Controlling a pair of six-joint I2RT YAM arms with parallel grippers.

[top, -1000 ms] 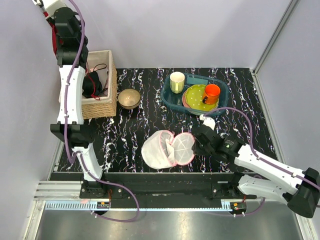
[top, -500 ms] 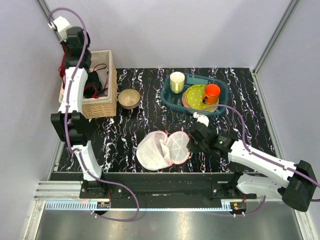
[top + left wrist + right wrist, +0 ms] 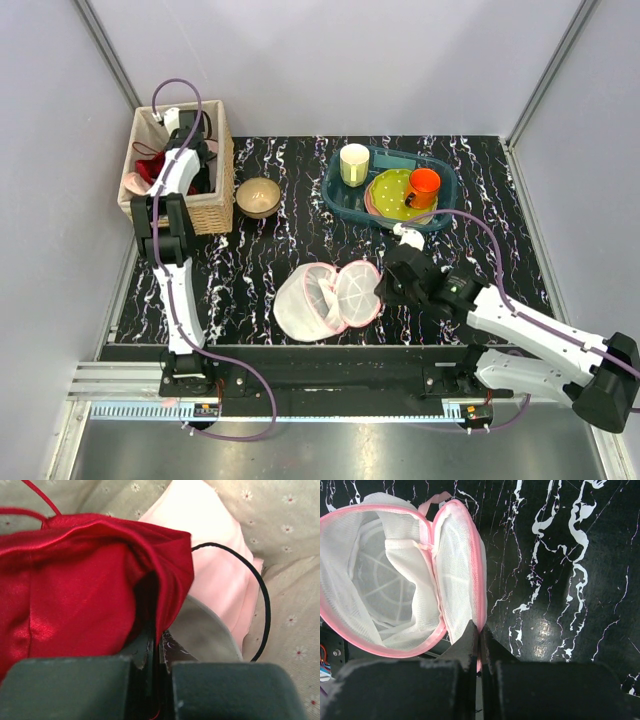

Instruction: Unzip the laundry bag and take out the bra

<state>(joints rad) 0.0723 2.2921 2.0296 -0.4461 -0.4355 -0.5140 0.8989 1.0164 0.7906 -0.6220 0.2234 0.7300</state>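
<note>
**Bra in the basket, bag lying open**

The left pincer (image 3: pixel 155 652) is clenched on a fold of the dark red bra (image 3: pixel 75 580), down inside the wicker basket (image 3: pixel 222 190) at the far left of the bench (image 3: pixel 290 190). The right pincer (image 3: pixel 479 637) is clamped on the pink trim of the laundry bag (image 3: pixel 395 575), which lies unzipped and spread open near the near edge, centre.

What could go wrong, as I judge it:
- The grip takes only a thin fold of slippery fabric, so a quick lift could let it slide out.
- The bra's thin straps trail to the far left of the wrist view. They could hook on the basket rim.
- A black cord (image 3: pixel 261 595) loops just beside the bra over a pale pink cloth (image 3: pixel 220 555). Either could be dragged along if the pincer opens carelessly or pulls away.
- A tug by the right pincer could draw the light bag over the near edge.

Containers:
- The basket holds the bra, the pink cloth and the cord on a flowered lining.
- The bag shows only white mesh inside, no garment.
- The blue tray (image 3: pixel 448 180) at far right holds a cream cup (image 3: pixel 354 163), an orange mug (image 3: pixel 423 186) and a green plate (image 3: pixel 388 190).
- The bowl (image 3: pixel 258 196) beside the basket looks empty.
</note>
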